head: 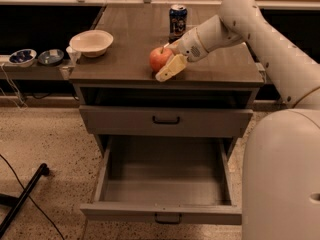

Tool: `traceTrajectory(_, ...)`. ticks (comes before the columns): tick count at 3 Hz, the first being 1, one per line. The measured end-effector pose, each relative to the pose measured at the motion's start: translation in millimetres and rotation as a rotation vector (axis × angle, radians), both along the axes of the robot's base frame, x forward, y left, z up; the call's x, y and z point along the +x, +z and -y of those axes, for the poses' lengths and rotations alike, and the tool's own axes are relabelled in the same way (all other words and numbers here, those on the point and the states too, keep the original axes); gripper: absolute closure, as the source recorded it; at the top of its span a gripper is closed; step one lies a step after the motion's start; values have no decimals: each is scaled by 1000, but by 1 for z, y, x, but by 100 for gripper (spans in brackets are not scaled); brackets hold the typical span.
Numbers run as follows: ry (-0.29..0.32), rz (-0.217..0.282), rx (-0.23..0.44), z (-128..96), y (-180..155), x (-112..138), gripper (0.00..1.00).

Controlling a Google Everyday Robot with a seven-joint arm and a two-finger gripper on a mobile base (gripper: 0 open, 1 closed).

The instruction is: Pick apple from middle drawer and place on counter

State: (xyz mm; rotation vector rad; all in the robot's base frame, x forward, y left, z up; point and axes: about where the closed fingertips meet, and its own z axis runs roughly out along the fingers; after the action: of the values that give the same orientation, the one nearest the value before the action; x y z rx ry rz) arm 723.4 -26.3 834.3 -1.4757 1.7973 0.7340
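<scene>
The red apple point(159, 59) is at the front middle of the wood-grain counter point(125, 39), touching its surface. My gripper point(166, 60) reaches in from the right and is open around the apple, with one cream finger point(169, 69) in front of it and the other behind. The middle drawer point(107, 176) is pulled wide open below, its grey inside bare and its dark handle point(167, 217) at the front.
A white bowl point(91, 42) stands at the counter's left, and a blue can point(177, 20) behind the gripper. A closed drawer front point(125, 121) sits above the open one. Small bowls point(35, 57) rest on the left shelf. A black bar point(22, 199) lies on the floor.
</scene>
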Motion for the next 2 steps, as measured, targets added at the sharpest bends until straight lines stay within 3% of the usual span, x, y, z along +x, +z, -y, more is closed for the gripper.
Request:
traceTrajectory(1, 46, 4, 5, -6, 2, -3, 0)
traceTrajectory(2, 109, 71, 15, -2, 20, -13, 0)
